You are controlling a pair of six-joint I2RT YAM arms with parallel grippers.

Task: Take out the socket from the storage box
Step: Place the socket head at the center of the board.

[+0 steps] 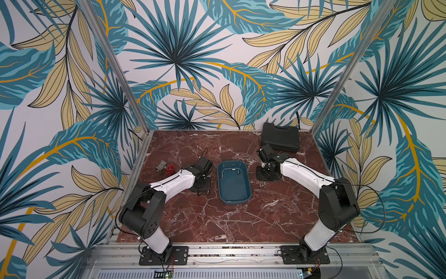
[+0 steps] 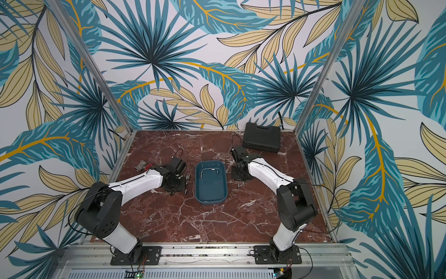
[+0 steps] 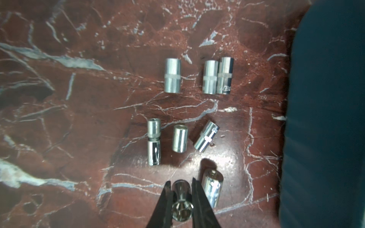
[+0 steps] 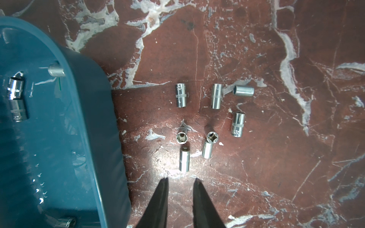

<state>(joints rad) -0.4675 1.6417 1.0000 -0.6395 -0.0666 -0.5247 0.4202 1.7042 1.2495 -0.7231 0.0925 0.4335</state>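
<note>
Left tool (image 3: 181, 182) grips narrow on a chrome steel socket (image 3: 181, 207), hex mouth towards the wrist camera. It is low over the red-brown marble-patterned bench (image 3: 79, 118), near the outer wall of the shallow teal-blue plastic storage box (image 3: 325, 118). Whether the socket already rests on the bench cannot be told. Seven more chrome sockets lie loose here: three in a row farthest from the tool, three in a nearer row, and one just beside the held piece. One in the nearer row may be two set end to end. The step in hand looks like setting down a socket taken from the box. The next move calls for the jaws to part cleanly without knocking the neighbour.

Right wrist view: the right tool (image 4: 181, 179) stands narrowly open and empty above the bench beside the box. Eight sockets are laid out ahead of it, two showing open mouths. Inside the box lie at least three sockets: one against the wall, one shiny piece with what may be its reflection, and one at the frame's edge.

In both top views the one box (image 1: 234, 190) (image 2: 211, 190) sits mid-bench between two arms. One black hard-shell tool case (image 1: 280, 137) stands at the back and one grey valve with a red handwheel (image 1: 166, 168) at the left edge. Sockets there are too small to count.
</note>
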